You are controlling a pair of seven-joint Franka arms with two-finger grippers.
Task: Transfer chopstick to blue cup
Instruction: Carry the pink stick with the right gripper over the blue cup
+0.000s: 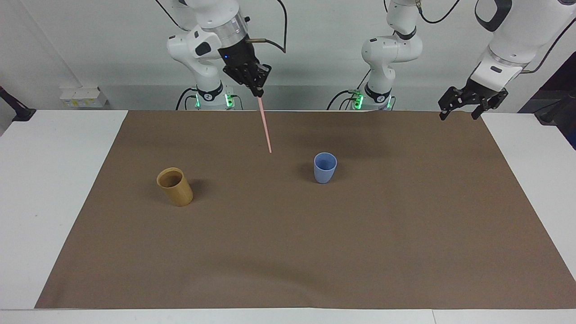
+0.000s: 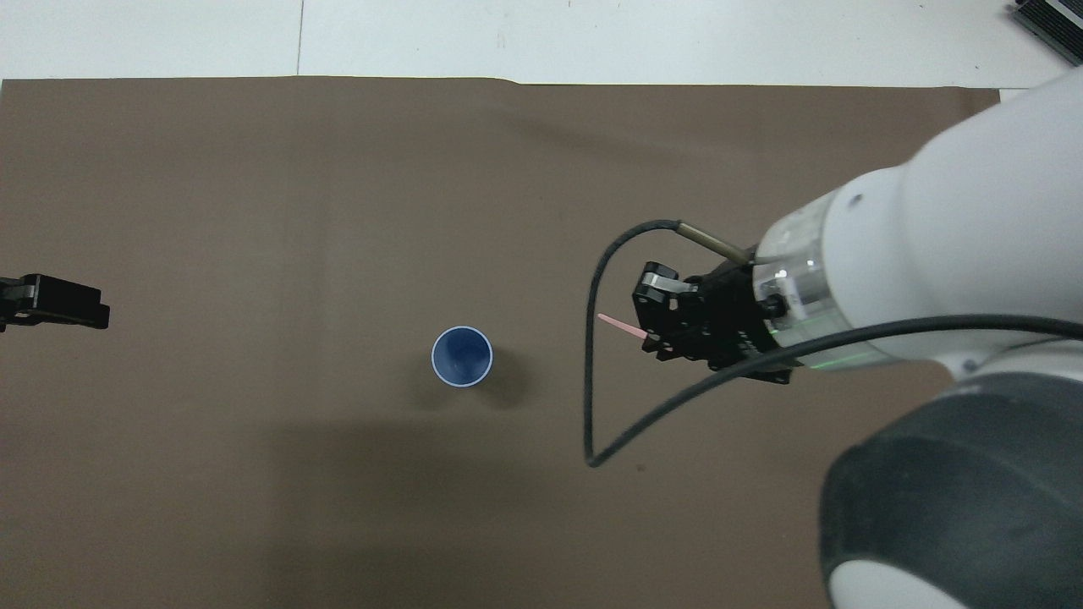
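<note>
No writing, label, brand, number or sign can be read on anything in either view.

I see a white table (image 1: pixel 45 189) almost wholly covered by a brown mat (image 1: pixel 288 243). Two cups stand upright on the mat, well apart: a tan cup (image 1: pixel 175 186) toward the right arm's end, and the blue cup (image 1: pixel 325 167) near the middle, slightly nearer to the robots.
</note>
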